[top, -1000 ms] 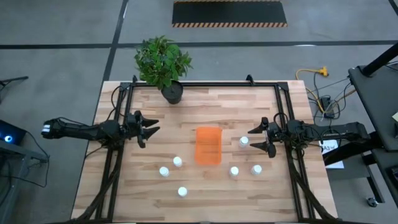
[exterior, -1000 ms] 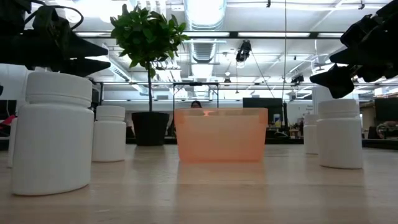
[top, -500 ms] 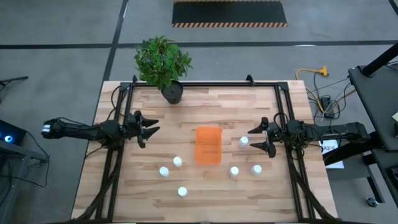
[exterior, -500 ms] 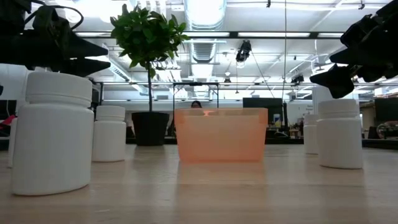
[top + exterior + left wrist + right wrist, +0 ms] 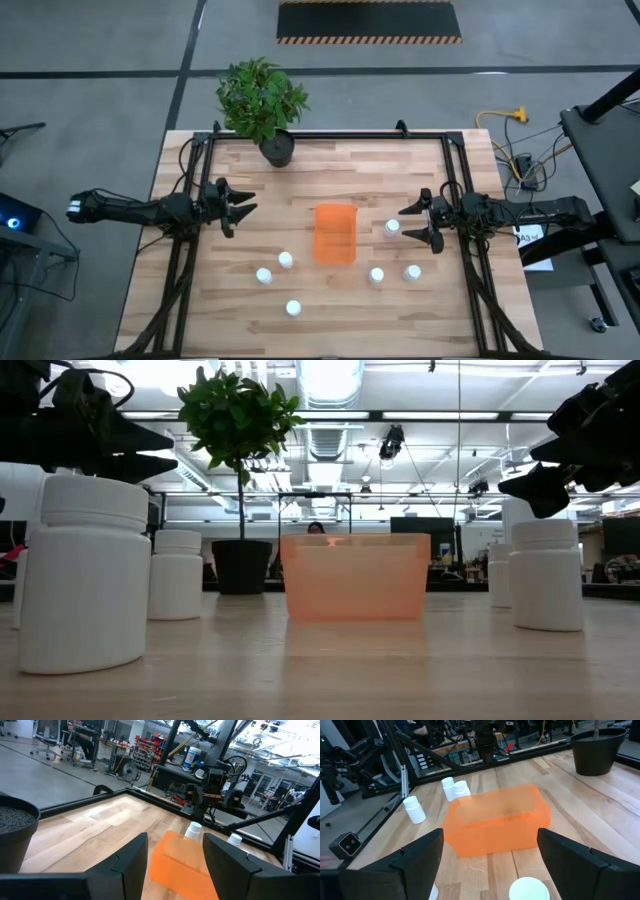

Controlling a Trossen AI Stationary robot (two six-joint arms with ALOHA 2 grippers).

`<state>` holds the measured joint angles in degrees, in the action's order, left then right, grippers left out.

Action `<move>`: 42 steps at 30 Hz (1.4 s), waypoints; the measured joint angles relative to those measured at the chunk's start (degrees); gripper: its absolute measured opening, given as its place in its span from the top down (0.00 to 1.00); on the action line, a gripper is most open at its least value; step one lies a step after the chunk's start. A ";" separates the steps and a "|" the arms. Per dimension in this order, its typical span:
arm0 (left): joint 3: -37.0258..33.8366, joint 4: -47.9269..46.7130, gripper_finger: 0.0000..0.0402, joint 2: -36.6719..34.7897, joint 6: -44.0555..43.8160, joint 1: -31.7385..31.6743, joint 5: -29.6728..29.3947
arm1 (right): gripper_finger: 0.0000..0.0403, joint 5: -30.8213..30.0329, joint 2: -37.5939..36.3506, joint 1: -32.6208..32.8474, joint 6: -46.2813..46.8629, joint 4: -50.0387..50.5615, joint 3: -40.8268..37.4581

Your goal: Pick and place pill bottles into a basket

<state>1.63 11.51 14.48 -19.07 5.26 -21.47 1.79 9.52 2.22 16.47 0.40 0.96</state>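
Flanking the orange basket point(image 5: 335, 235) well inside the table edges: right gripper point(image 5: 421, 223) wide open and empty, left gripper point(image 5: 241, 206) part-open and empty.

High view: overhead, facing straight down, far enough to take in the whole counter point(image 5: 400, 170) and surrounding floor.
Low view: at counter-top height, facing level across the surface into the room; the nearest pill bottle point(image 5: 84, 572) looms large.
Left wrist view: rides the left arm, facing across the counter toward the right arm.
Right wrist view: rides the right arm, facing back the opposite way.
Shared: the orange basket point(image 5: 335, 235) point(image 5: 355, 576) point(image 5: 182, 862) point(image 5: 497, 820) shows in all four views.
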 joint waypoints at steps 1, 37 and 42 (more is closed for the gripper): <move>0.00 0.01 0.57 0.02 0.00 0.00 0.00 | 0.23 0.00 0.02 0.02 -0.01 0.00 0.00; 0.00 0.02 0.57 0.00 0.00 0.02 0.00 | 0.23 -0.47 0.00 0.00 0.02 -0.70 -0.01; 0.00 0.01 0.57 0.02 0.00 0.02 0.00 | 0.25 -0.49 -0.01 0.02 0.00 -0.72 0.00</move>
<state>1.63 11.52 14.50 -19.07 5.28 -21.47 1.30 9.52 2.24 16.47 -0.32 0.96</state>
